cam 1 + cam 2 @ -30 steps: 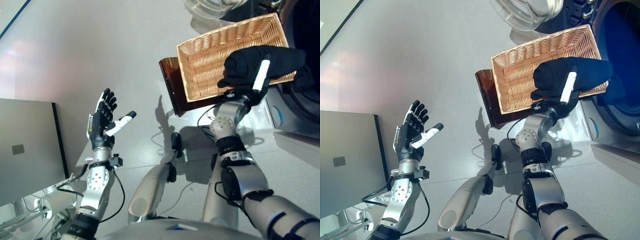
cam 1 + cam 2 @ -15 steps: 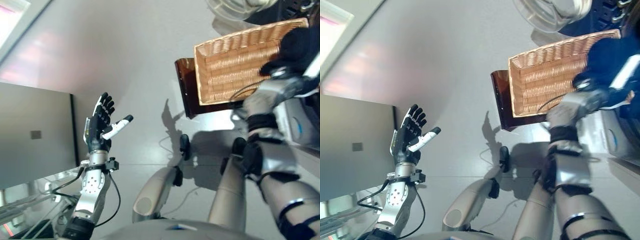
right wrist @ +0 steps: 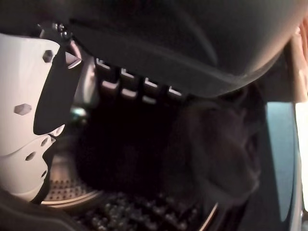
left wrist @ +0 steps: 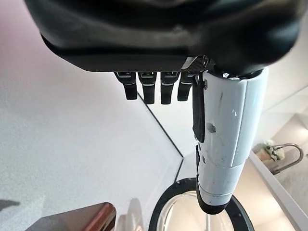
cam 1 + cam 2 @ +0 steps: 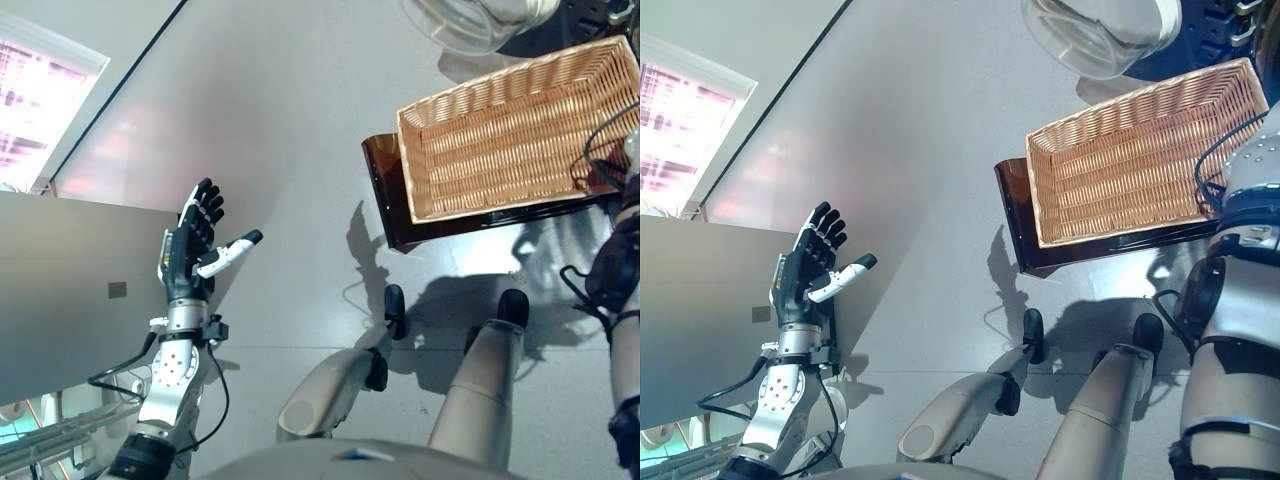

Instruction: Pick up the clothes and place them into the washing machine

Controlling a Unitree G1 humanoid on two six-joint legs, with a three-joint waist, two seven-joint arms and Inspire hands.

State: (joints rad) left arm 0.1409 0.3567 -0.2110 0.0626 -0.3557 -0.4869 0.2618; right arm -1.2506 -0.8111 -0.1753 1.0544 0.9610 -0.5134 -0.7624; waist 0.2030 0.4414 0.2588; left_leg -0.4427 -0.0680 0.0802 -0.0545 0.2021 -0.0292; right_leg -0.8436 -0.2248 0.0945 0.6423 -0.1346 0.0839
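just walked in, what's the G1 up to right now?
It is loading laundry. The right hand is out of the head views; its wrist view shows it at the washing machine drum with a dark garment in front of the fingers, though whether they are curled on the cloth cannot be told. The wicker basket, sitting on a dark brown stand, looks empty. The left hand is raised off to the side, open and holding nothing.

right robot hand point(image 3: 144, 43) above dark clothes point(image 3: 211, 154) inside perforated drum point(image 3: 67, 190)
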